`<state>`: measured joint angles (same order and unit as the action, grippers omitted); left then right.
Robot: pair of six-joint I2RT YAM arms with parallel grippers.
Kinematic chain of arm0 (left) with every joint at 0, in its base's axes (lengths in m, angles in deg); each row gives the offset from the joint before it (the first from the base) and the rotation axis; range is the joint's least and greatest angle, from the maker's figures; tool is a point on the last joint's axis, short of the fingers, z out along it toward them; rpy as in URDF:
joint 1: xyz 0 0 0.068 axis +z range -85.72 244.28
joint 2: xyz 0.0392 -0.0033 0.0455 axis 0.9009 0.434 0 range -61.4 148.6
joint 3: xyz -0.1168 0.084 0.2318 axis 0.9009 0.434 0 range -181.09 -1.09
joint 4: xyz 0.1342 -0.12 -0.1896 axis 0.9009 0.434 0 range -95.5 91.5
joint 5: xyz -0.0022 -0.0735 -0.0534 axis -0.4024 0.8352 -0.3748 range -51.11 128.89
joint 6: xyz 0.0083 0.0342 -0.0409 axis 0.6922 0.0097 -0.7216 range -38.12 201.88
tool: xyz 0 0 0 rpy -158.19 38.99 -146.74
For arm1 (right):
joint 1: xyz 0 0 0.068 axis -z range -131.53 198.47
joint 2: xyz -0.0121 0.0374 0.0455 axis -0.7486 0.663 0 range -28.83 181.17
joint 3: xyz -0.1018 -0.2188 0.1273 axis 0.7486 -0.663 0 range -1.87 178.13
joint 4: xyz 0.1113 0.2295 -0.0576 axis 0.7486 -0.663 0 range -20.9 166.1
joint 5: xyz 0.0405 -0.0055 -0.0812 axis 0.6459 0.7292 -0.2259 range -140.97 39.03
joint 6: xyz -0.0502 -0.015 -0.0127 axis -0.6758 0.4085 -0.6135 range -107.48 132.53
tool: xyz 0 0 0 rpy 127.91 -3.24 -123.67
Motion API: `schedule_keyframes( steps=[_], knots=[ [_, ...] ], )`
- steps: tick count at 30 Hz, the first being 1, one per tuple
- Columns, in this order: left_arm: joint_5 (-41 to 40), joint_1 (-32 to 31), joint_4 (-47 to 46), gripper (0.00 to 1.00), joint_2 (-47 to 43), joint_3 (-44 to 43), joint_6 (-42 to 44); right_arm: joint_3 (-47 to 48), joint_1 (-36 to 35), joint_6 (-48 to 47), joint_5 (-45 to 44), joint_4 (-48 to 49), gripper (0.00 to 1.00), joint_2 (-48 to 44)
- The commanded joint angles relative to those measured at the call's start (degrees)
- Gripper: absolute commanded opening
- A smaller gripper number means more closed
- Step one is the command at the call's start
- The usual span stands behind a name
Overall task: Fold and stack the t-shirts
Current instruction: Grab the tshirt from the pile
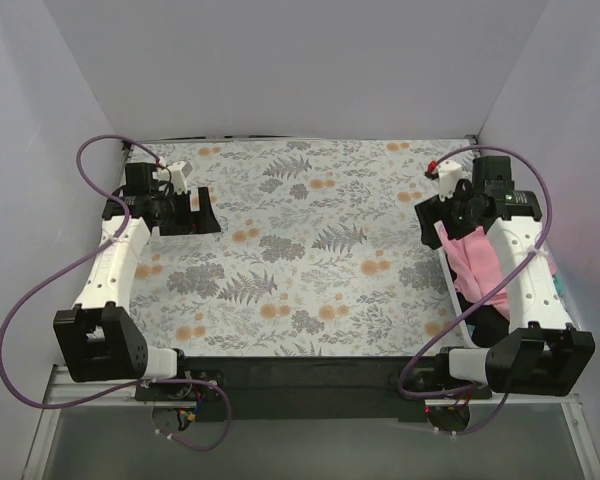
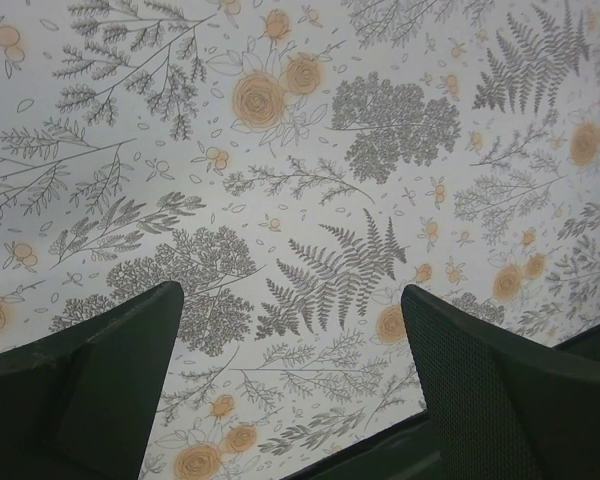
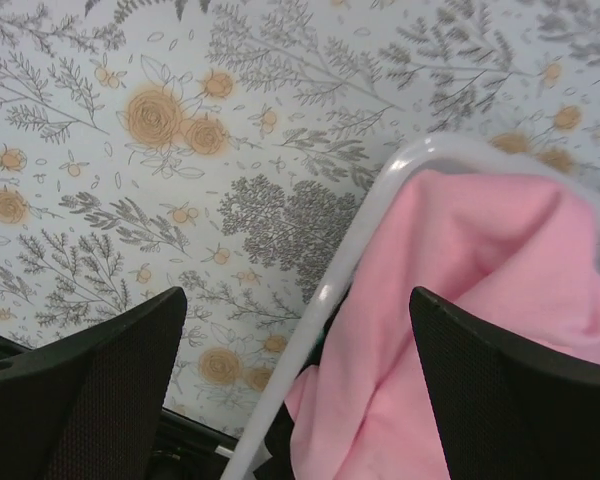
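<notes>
The pink t-shirt (image 1: 472, 262) lies bunched in the white basket (image 3: 352, 250) at the right edge of the top view, its length running from mid-right towards lower right beneath the right arm. The right hand (image 3: 296, 300), wide open and holding nothing, hangs over the basket's upper end and is judged the nearer. The left hand (image 2: 292, 292), equally open and empty, hangs over the floral sheet (image 1: 310, 240) on the worktop at upper left, well apart from the shirt.

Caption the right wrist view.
Open right end effector above the white basket, pink t-shirt bunched inside, floral sheet beneath.
</notes>
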<state>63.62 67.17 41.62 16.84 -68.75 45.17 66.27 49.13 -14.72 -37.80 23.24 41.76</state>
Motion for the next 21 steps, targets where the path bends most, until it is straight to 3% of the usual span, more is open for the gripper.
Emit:
schedule_keyframes(
  steps=[1, 6, 11, 17, 21],
  knots=[
    [3.8, 0.1, 1.1, 0.91, -0.8, -4.8, -1.0, 12.1, 1.3, -3.2, -0.1, -6.8, 0.98, 3.3],
    [8.8, 0.0, 3.9, 0.9, 1.4, -10.1, -0.7, 20.2, 3.3, -6.6, -6.5, -12.8, 0.98, 6.6],
    [9.7, 0.0, 5.9, 0.9, 3.2, -13.9, 0.1, 23.4, 17.0, -12.7, -3.8, -19.4, 0.98, 8.4],
    [12.8, 0.0, 8.3, 0.91, 5.3, -16.1, 2.3, 16.1, 29.4, -19.9, -2.7, -21.8, 0.98, 9.4],
    [13.8, -0.1, 8.2, 0.91, 5.6, -16.0, 2.5, 12.1, 32.0, -20.7, -1.2, -21.3, 0.98, 11.8]
  ],
)
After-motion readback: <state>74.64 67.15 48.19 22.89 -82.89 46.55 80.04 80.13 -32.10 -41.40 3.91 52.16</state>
